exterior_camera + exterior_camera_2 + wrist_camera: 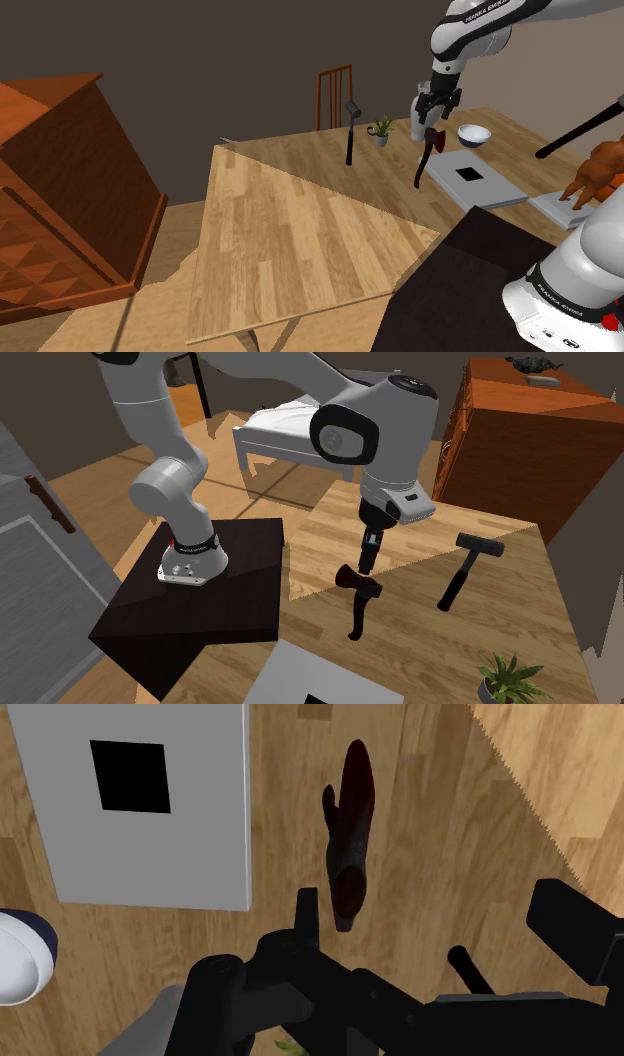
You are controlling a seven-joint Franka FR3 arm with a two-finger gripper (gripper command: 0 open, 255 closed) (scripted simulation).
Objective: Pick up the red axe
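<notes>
The dark red axe (424,158) stands upright on the wooden table (290,230) beside a grey slab. In the second exterior view the axe (357,602) has its head toward the arm and its handle pointing down. My black gripper (432,118) hangs just above the head end, and it stands over the head (368,559) there too. In the wrist view the fingers (308,912) stand wide apart, so the gripper (440,919) is open. The axe (350,834) stretches away from beside one fingertip, and nothing is clasped.
A black hammer (350,130) (465,567) stands upright beyond the axe. A small potted plant (381,130), a white bowl (474,133) and the grey slab with a black square (470,178) (150,804) crowd that end. A wooden cabinet (60,190) stands off the table.
</notes>
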